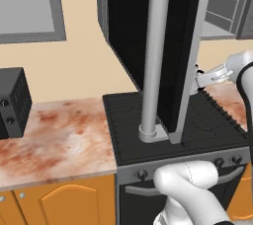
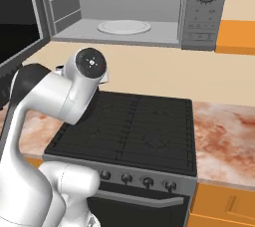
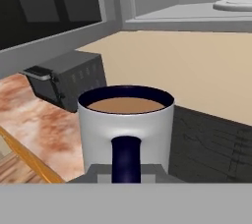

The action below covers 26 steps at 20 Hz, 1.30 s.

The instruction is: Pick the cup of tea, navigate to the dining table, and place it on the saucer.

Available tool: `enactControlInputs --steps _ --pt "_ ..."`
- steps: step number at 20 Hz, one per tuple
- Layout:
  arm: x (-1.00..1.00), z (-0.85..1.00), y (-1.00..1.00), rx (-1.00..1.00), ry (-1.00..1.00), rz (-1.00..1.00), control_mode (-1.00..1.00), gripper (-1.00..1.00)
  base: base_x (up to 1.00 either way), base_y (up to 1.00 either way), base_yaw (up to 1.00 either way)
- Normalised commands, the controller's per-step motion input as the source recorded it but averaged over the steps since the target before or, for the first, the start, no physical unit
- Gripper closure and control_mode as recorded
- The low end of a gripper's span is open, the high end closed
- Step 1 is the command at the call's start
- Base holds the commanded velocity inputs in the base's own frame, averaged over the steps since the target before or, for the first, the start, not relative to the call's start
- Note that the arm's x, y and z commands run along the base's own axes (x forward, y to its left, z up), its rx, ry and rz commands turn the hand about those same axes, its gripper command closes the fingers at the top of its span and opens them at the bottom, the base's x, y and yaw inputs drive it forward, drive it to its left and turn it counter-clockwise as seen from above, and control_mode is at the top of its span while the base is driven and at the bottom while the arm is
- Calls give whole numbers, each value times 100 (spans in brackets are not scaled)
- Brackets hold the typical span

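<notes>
The cup of tea [image 3: 126,120] looms close in the hand view: a grey mug with a dark rim, brown liquid and a dark handle turned toward the camera. My gripper [image 3: 126,173] is shut on it, with the grey fingertips [image 3: 98,171] just visible either side of the handle. The cup hangs in the air above the stove edge and counter. In the left base view the hand [image 1: 205,77] pokes out to the right of the open microwave door, which hides the cup. The dining table and the saucer are out of view.
A black stove [image 1: 173,125] sits below the open microwave [image 2: 124,2], which holds a round turntable plate [image 2: 123,27]. Its dark door [image 1: 148,46] swings out over the stove. A black box appliance [image 1: 12,103] stands on the marble wall counter [image 1: 59,135] to the left.
</notes>
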Motion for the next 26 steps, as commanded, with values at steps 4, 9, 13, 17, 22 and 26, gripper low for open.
enactControlInputs --steps 4,9,13,17,22,26 --pt "0 0 0 0 0 0 100 100 -63 -8 0" --pt "0 0 0 0 0 0 100 100 -80 -6 0" --pt "0 0 0 0 0 0 100 100 -72 -11 0" --pt "0 0 0 0 0 0 100 100 -57 -29 7" --pt "0 0 0 0 0 0 100 100 -50 -37 34" --pt "0 0 0 0 0 0 100 100 -40 -35 69"
